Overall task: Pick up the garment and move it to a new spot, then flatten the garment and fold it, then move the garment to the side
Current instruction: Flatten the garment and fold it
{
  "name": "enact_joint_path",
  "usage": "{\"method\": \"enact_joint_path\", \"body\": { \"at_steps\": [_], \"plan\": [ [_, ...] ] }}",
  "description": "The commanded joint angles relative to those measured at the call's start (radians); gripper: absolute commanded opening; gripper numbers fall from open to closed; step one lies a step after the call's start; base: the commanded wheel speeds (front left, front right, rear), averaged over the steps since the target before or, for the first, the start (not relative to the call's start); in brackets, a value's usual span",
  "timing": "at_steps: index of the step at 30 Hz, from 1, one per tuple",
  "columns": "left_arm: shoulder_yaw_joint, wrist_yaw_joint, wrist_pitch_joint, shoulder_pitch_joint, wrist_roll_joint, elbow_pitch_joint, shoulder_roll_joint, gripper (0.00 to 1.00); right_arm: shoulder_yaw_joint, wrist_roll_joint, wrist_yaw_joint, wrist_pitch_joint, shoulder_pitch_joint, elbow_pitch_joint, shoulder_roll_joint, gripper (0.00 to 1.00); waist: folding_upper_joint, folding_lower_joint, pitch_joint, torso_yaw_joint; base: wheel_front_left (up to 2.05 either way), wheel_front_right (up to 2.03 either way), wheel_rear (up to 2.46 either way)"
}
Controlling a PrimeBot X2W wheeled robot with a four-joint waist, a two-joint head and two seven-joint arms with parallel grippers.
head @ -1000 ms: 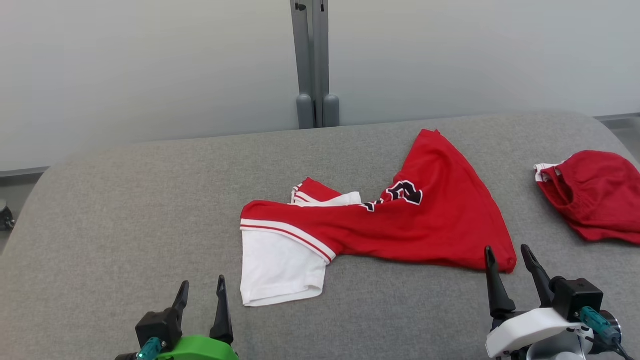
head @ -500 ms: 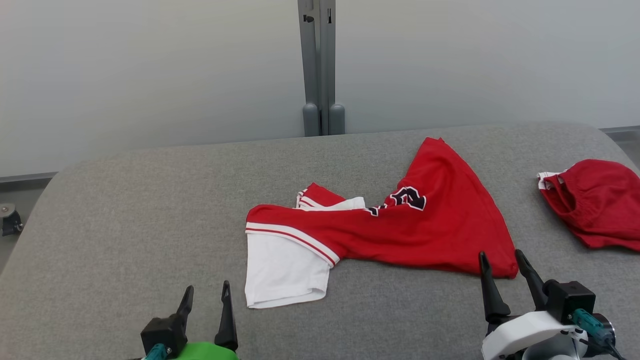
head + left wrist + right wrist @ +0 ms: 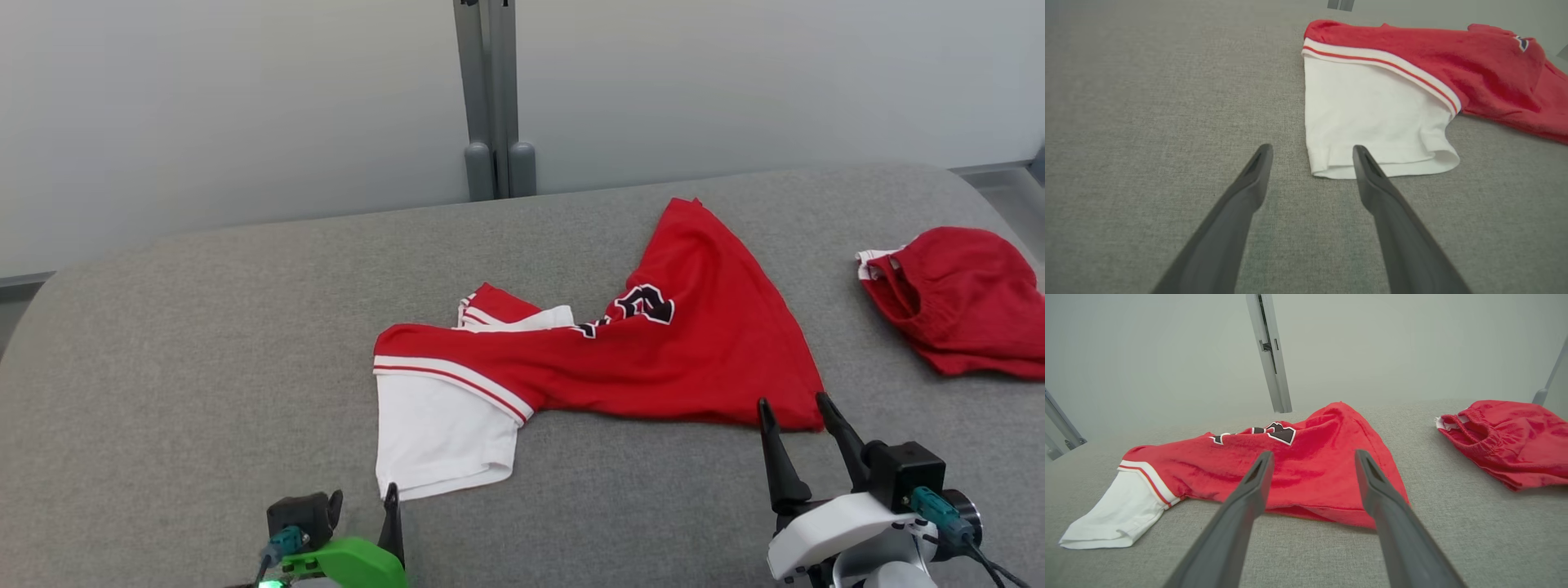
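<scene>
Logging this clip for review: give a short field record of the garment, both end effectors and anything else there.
garment: red jersey with white sleeve, rumpled, lying on grey surface
left end effector: open, empty, at white sleeve hem
right end effector: open, empty, by jersey's near red corner
other: second red garment at far right
</scene>
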Motion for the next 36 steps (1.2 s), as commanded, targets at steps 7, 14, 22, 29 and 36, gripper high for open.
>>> {"method": "enact_joint_path", "body": {
  "at_steps": [7,14,22,29,36],
  "plan": [
    [-0.046,0.043,0.012,-0.086,-0.113,0.111,0.003,1.00,0.000,-0.020,-0.002,-0.003,-0.025,0.014,-0.001,1.00,0.0000,0.0000,0.052,-0.070,0.00,0.00,0.00],
    [-0.077,0.083,0.002,-0.142,-0.173,0.210,0.003,0.84,-0.001,-0.026,-0.002,-0.003,-0.035,0.023,-0.001,1.00,0.0000,0.0000,0.065,-0.098,0.00,0.00,0.00],
    [-0.128,0.056,-0.027,-0.183,-0.263,0.246,0.003,0.00,-0.023,-0.035,-0.002,-0.003,-0.037,0.038,-0.001,1.00,0.0000,0.0000,0.064,-0.079,0.00,0.00,0.00],
    [-0.159,0.064,-0.087,-0.207,-0.290,0.228,0.003,0.00,-0.118,-0.034,-0.002,0.030,-0.061,0.109,-0.002,1.00,0.0000,0.0000,0.058,-0.041,0.00,0.00,0.00],
    [-0.113,0.090,-0.109,-0.136,-0.259,0.116,0.048,0.00,-0.220,-0.057,-0.002,0.088,-0.119,0.216,-0.001,1.00,0.0000,0.0000,0.061,0.006,0.00,0.00,0.00]
  ]
}}
